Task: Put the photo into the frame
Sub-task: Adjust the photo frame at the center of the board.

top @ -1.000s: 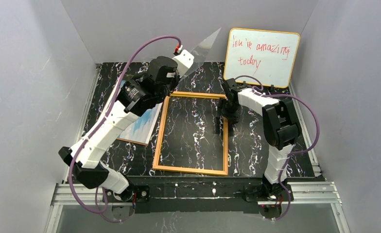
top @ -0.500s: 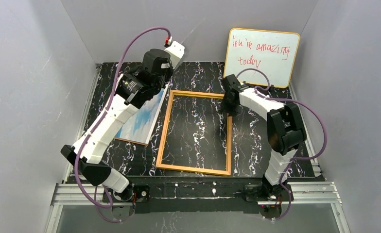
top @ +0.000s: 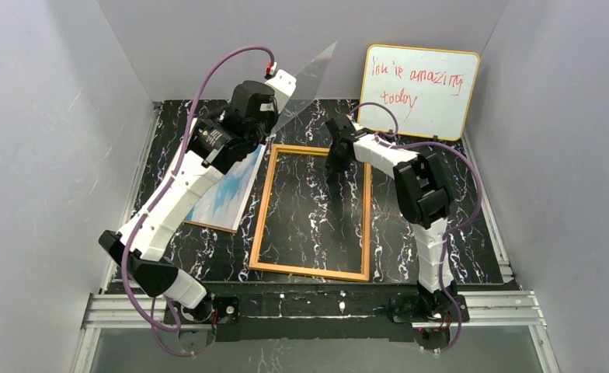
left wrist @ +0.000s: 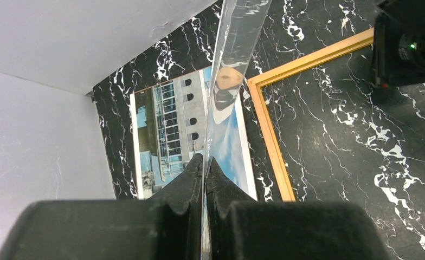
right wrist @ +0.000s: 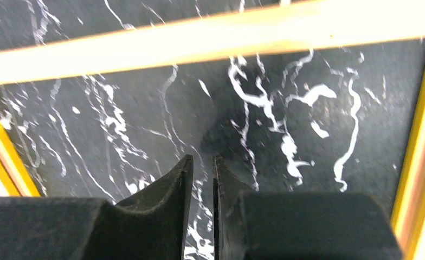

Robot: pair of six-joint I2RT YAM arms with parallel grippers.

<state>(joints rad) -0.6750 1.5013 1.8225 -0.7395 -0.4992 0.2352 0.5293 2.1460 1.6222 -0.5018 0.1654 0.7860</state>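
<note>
Left wrist shows left hand (left wrist: 205,160) pinching clear pane (left wrist: 235,57)

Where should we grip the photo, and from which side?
Probably by its near short edge, at the corner away from the frame, coming in low from the near side. The photo lies flat and face up, so only an edge offers a pinch. The left arm overhangs its far end, and the frame's rail crowds its right edge.

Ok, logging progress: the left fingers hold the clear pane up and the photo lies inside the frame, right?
No: the left fingers hold the clear pane up, but the photo lies outside the frame, beside it, as the left wrist view shows.
</note>
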